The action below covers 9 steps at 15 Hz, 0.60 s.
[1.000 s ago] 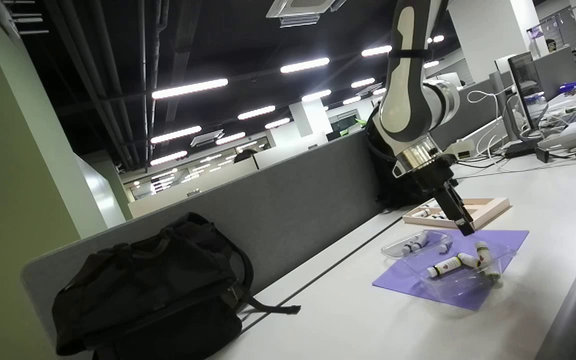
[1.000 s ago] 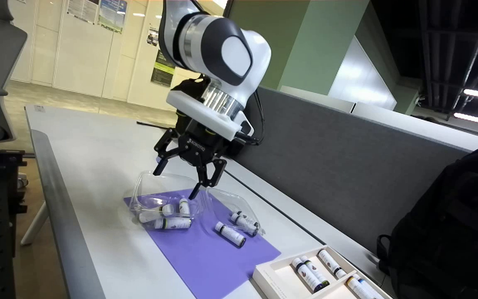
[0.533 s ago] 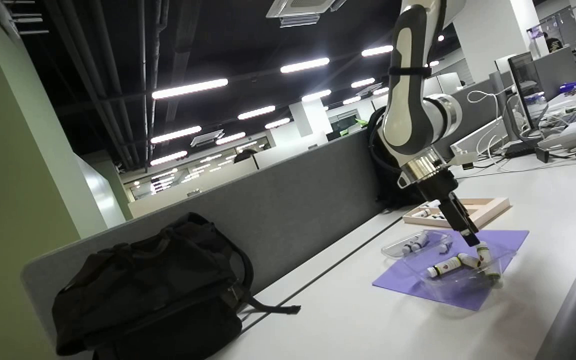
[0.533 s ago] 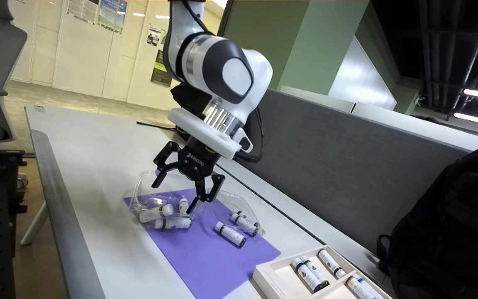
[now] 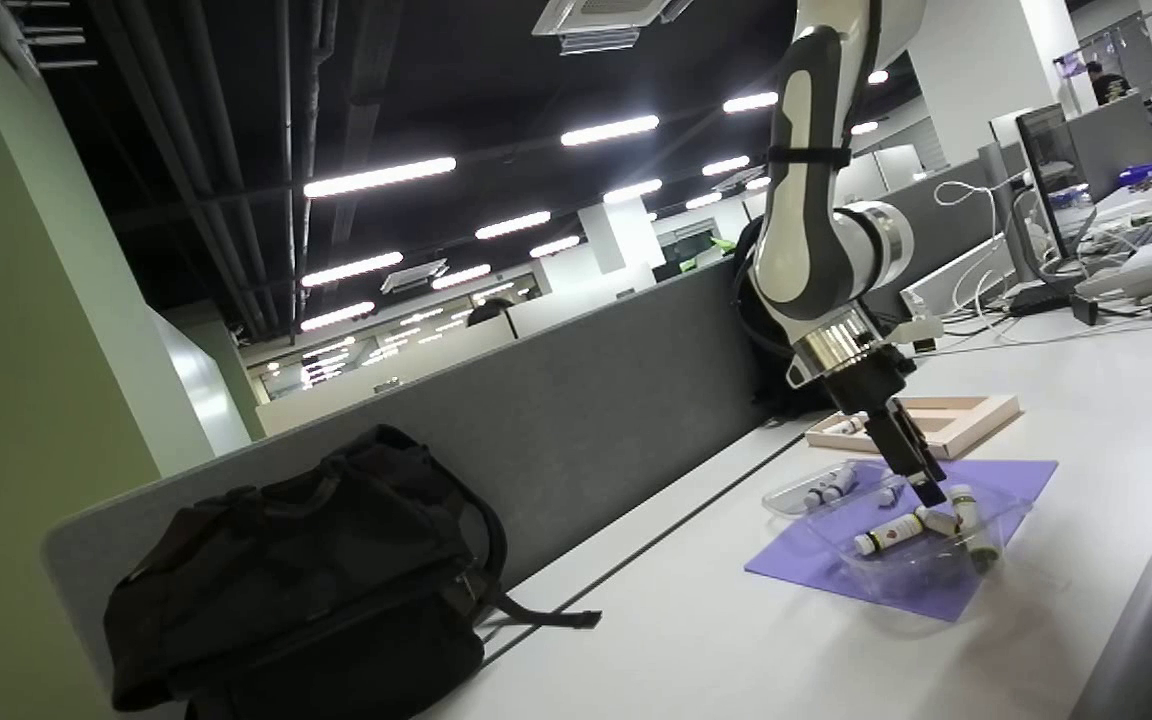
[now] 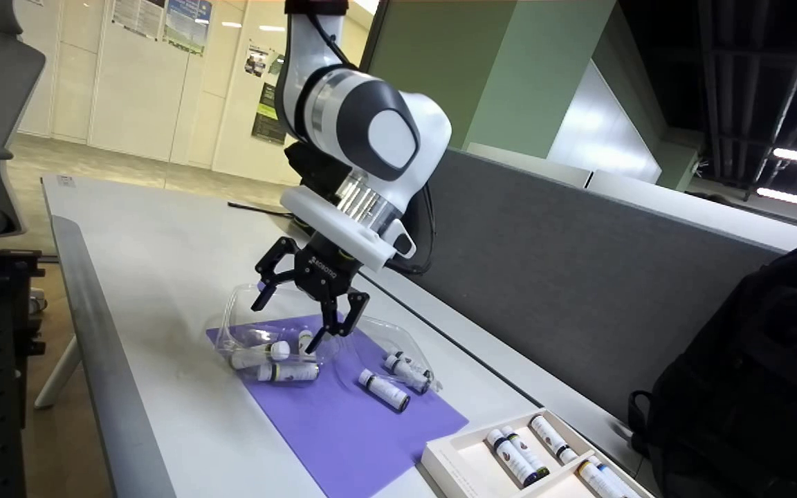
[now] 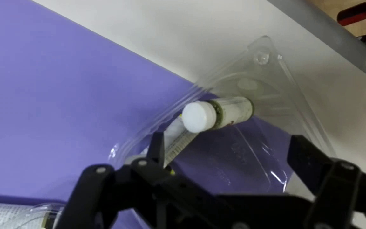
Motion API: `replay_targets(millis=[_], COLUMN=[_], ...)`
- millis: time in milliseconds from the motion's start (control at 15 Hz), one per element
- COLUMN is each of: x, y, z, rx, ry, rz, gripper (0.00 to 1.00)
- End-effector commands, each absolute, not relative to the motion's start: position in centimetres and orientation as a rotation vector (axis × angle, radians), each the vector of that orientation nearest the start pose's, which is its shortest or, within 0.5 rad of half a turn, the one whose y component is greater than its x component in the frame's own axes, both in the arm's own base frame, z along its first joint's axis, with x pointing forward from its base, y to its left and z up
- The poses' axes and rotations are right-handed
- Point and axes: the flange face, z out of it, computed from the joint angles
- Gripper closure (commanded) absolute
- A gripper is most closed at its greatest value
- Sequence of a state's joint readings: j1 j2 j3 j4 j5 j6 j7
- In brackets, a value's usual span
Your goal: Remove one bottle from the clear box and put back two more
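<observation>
Hovering, jaws spread: claw point(image 6: 282, 329) over clear box point(image 7: 267, 92), bottles point(image 7: 235, 111) inside.

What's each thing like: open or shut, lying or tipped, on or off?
Jaws: wide open, holding nothing
Clear box: open
Topmost bottle inside it: tilted, capped
Bottle beside the box: lying, capped
Divided tray: open
Tray bottles: lying
Purple mat: flat
Ceiling lights: on
Monitor: can't tell if on
Black backpack: can't tell if shut
</observation>
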<state>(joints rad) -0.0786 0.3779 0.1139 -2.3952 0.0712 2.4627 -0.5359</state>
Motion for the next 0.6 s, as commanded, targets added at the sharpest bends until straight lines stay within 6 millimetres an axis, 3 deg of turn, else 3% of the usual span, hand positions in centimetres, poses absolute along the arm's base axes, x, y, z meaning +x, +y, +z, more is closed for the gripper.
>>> replay_targets(millis=[0,267,533], x=[46.6,46.4,46.4], y=[3.5,4.7,4.4], z=[14.6,14.9,14.6], rx=[-2.813,-2.785,-2.799], ry=[-0.733,-0.751,-0.753], rz=[0.402,0.419,0.425], gripper=[0.0,0.0,0.0])
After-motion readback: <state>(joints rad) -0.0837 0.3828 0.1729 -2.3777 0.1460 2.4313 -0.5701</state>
